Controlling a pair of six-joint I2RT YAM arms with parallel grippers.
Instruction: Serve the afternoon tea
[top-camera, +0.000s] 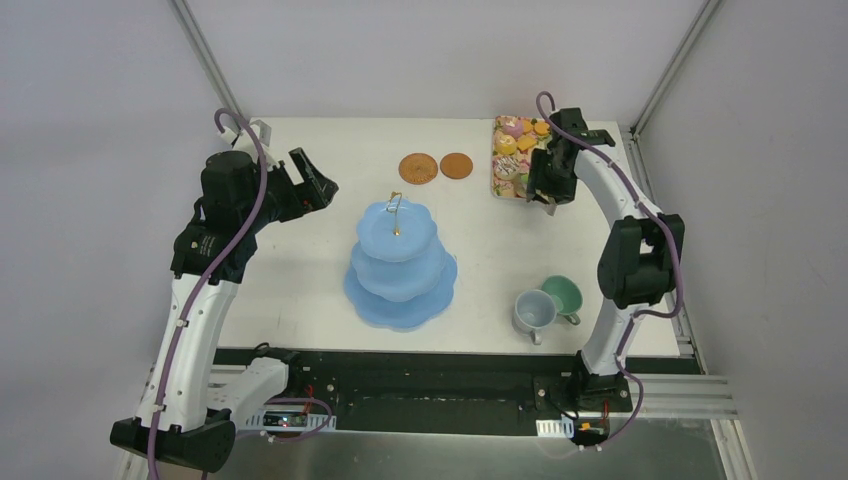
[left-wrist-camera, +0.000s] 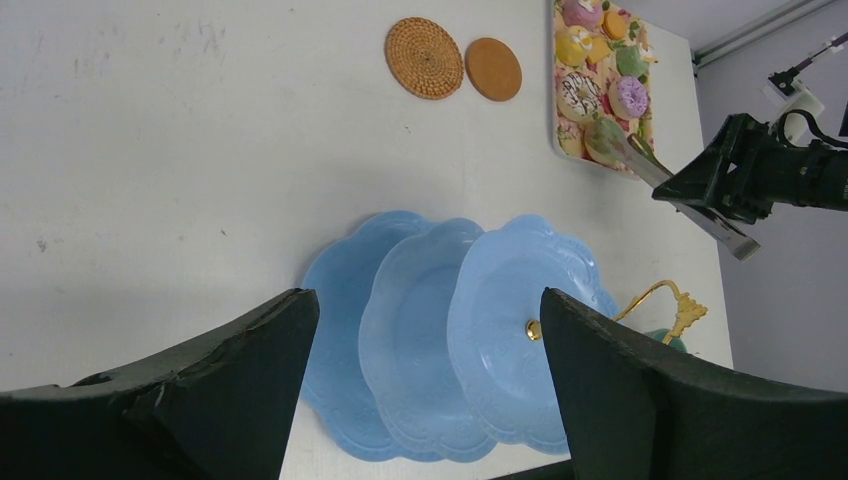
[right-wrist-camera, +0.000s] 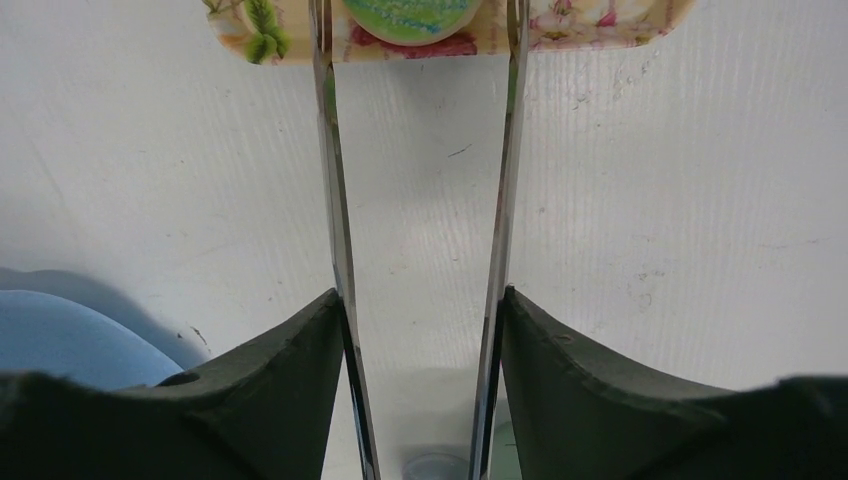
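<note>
Right gripper (right-wrist-camera: 420, 300) is clamping the metal tongs (right-wrist-camera: 335, 200), its fingers pressing both blades partway together. The three-tier stand (top-camera: 400, 262) is standing mid-table, well apart from it, and the floral tray (right-wrist-camera: 610, 30) is lying just ahead. Squeezing gently and evenly is looking wise: the green donut (right-wrist-camera: 408, 12) is sitting between the blade tips.

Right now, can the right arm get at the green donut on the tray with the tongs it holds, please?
Probably yes: the right arm's fingers hold the tongs with blades spread either side of the green donut at the near edge of the tray, nothing between.
</note>
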